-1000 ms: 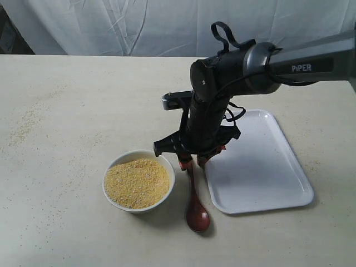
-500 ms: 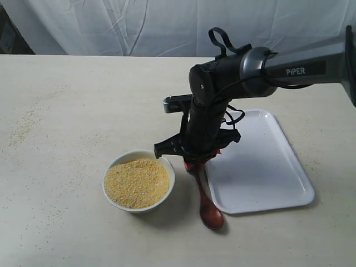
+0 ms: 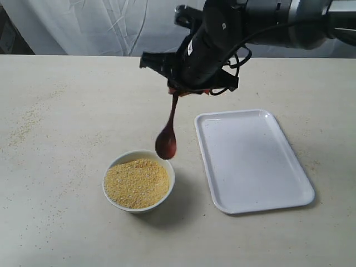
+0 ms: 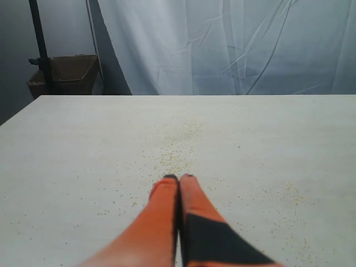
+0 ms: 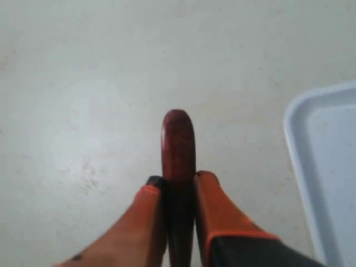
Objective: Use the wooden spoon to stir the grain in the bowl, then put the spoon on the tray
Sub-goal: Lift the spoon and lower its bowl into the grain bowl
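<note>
While the right hand (image 3: 186,90) grips the spoon (image 3: 166,142) by its handle, the head hangs below it at the bowl (image 3: 113,168) rim; stirring seems next, needing a descent into the grain (image 3: 136,182).

The spoon (image 3: 166,142) is dark reddish-brown and glossy; the grain (image 3: 136,182) is yellow-orange, finely speckled; the bowl (image 3: 129,154) and the tray (image 3: 253,161) are plain white; the table (image 3: 55,111) is pale cream, flecked with stray yellow specks; the right gripper (image 5: 178,179) is orange with a black patch on one finger; the left gripper (image 4: 179,178) is orange too, with a black panel and black tips; the arm (image 3: 222,33) is black and silver-grey; the cloth (image 3: 83,28) behind is white and creased.
</note>
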